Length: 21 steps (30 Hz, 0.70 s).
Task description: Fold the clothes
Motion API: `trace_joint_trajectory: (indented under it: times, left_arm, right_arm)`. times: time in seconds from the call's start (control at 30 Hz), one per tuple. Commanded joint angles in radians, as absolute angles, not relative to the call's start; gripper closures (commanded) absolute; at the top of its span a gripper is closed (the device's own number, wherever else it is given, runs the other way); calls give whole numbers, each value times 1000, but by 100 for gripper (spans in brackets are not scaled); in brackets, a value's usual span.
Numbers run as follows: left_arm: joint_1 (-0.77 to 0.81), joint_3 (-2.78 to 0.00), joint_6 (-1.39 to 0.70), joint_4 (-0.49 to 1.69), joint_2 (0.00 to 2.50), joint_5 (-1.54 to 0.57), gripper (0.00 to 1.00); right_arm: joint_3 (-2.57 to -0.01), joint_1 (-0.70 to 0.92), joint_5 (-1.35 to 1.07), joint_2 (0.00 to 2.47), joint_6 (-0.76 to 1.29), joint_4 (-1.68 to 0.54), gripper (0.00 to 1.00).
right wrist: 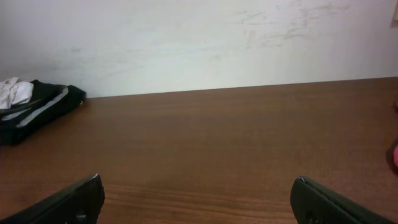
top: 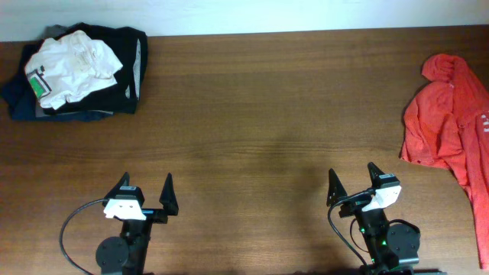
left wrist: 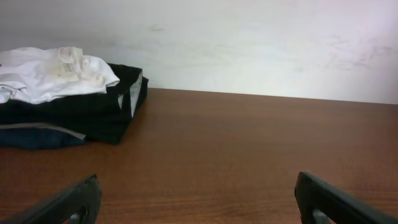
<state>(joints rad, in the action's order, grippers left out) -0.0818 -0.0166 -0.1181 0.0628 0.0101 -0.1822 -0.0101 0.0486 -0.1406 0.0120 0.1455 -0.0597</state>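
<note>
A crumpled red garment (top: pixel 451 122) lies unfolded at the table's right edge. A stack of folded clothes (top: pixel 76 72) sits at the far left corner: a white shirt (top: pixel 72 67) on top of dark garments. The stack also shows in the left wrist view (left wrist: pixel 68 99) and the right wrist view (right wrist: pixel 34 109). My left gripper (top: pixel 145 191) is open and empty near the front edge, left of centre; its fingers frame bare wood (left wrist: pixel 198 193). My right gripper (top: pixel 353 183) is open and empty near the front edge, right of centre (right wrist: pixel 198 193), left of the red garment.
The brown wooden table (top: pixel 267 114) runs up to a white wall (left wrist: pixel 249 43) at the back. Cables trail from both arm bases at the front edge. A sliver of red cloth (right wrist: pixel 395 155) shows at the right wrist view's right edge.
</note>
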Motion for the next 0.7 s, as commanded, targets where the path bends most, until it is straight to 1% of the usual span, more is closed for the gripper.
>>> trace_joint_trajectory:
  times: [0.0, 0.43, 0.47, 0.53, 0.57, 0.63, 0.67]
  left_arm:
    - [-88, -9, -127, 62, 12, -178, 1]
    - [-88, -9, -127, 62, 12, -178, 1]
    - [-88, -9, -127, 62, 12, -178, 1]
    - [-88, -9, -127, 62, 12, -178, 1]
    - [-88, -9, -127, 62, 12, -178, 1]
    - [-88, -9, -127, 62, 12, -178, 1]
    - [-88, -9, -127, 62, 12, -178, 1]
  right_arm:
    - [-6, 54, -154, 13, 138, -64, 1]
    - [-6, 54, -155, 13, 140, -64, 1]
    - [-6, 54, -206, 13, 193, -61, 1]
    - [-6, 54, -404, 13, 436, -49, 2]
    - [-6, 54, -478, 13, 507, -49, 1]
    - [-6, 54, -521, 13, 615, -29, 1]
    - [-6, 54, -538, 13, 671, 28, 1]
